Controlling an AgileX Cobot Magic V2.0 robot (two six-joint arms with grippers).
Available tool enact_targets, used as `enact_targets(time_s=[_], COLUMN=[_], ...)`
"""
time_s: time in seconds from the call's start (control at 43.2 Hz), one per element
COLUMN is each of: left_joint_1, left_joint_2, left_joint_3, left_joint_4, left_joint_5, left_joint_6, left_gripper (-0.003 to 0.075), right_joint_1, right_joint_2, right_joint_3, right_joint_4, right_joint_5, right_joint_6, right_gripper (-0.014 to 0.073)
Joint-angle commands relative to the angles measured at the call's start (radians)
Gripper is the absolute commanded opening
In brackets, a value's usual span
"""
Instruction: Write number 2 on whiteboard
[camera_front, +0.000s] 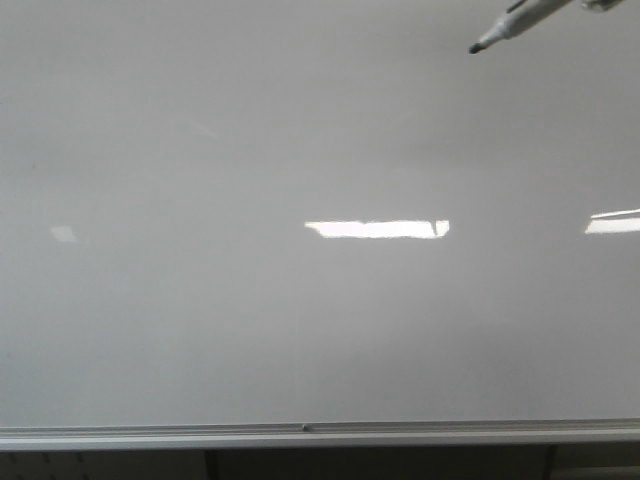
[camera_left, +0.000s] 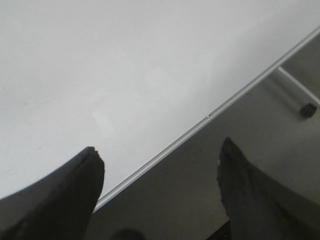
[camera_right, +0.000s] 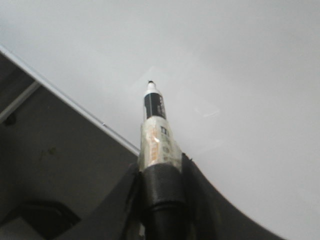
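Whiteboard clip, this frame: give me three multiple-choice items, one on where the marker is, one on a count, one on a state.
1. In the front view, where is the marker?
A. upper right
B. lower left
C. centre

2. How many digits are written on the whiteboard?
A. two
B. one
C. none

3. What is the left tool doing?
A. clamping the marker
B. open and holding nothing
C. gripping the silver rail

Answers:
1 A: its dark tip pokes in from the top right corner.
2 C: only bright light reflections show, no ink.
3 B: its fingers stand apart with nothing between; the right tool is shut on the marker.
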Motion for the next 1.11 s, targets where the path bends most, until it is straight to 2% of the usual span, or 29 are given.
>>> enact_targets(time_s=[0.0, 0.208, 0.301, 0.37, 0.579, 0.787, 0.926, 1.088], left_joint_1=[0.062, 0.088, 0.088, 0.088, 0.088, 0.088, 0.088, 0.088], left_joint_2=[-0.045, -0.069, -0.067, -0.067, -0.067, -0.067, -0.067, -0.067], left_joint_3=[0.013, 0.043, 0.043, 0.043, 0.043, 0.043, 0.043, 0.043], left_joint_4=[-0.061, -0.077, -0.081, -0.081, -0.081, -0.081, -0.081, -0.081], left_joint_5=[-0.086, -0.131, -0.141, -0.151, -0.183, -0.184, -0.184, -0.184], left_joint_6=[-0.014, -0.014, -0.014, -0.014, -0.014, -0.014, -0.014, -0.014], left_gripper=[0.0473, 0.0473, 0.0473, 0.0473, 0.0473, 0.0473, 0.0473, 0.0473], right_joint_1=[-0.050, -0.038, -0.034, -0.024, 0.036, 0.041, 0.041, 0.041], right_joint_2=[-0.088, -0.143, -0.111, -0.082, 0.052, 0.175, 0.238, 0.300], right_joint_3=[0.094, 0.401, 0.486, 0.514, 0.512, 0.510, 0.508, 0.477], right_joint_4=[0.009, 0.037, 0.038, 0.038, -0.008, -0.012, -0.012, -0.012], right_joint_5=[-0.239, -0.742, -0.936, -1.027, -1.230, -1.404, -1.472, -1.488], right_joint_6=[0.051, 0.051, 0.051, 0.051, 0.051, 0.051, 0.051, 0.051], right_gripper=[-0.0016, -0.0016, -0.0016, -0.0016, -0.0016, -0.0016, -0.0016, -0.0016])
